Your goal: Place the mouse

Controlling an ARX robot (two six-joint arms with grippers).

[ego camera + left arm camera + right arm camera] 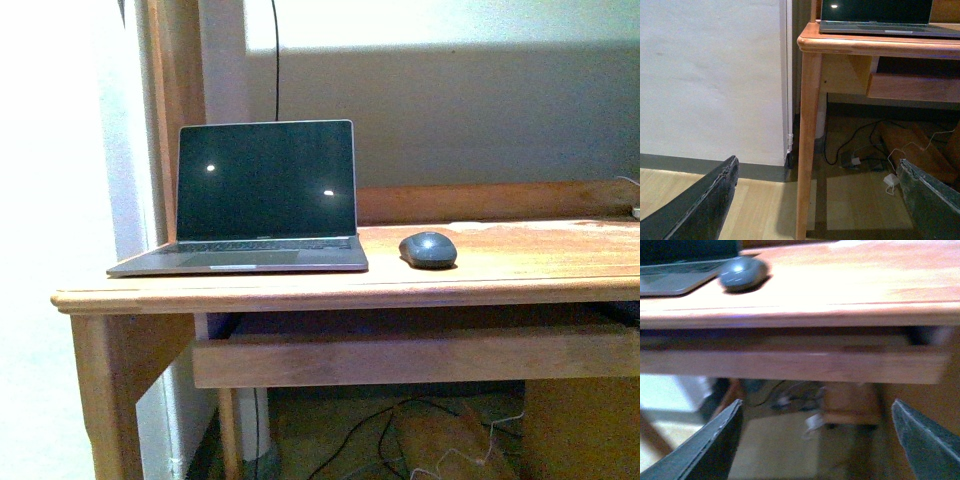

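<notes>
Wooden desk (500,285) fills the front view from lower left to the right edge, where its top is cut off, and neither arm shows in this view. An open laptop (255,205) with a dark screen sits at centre left, near the desk's left corner; small writing below the screen is too tiny to read. The mouse (428,249) lies on the desk at centre, just beside the laptop's right edge and apart from it. The blurred right wrist view shows the right gripper (817,445) with fingers spread wide and empty, below the desk edge. The left gripper (822,200) also stands parted and empty, beside a desk leg (807,145), above tangled cables (860,150) on the floor.
</notes>
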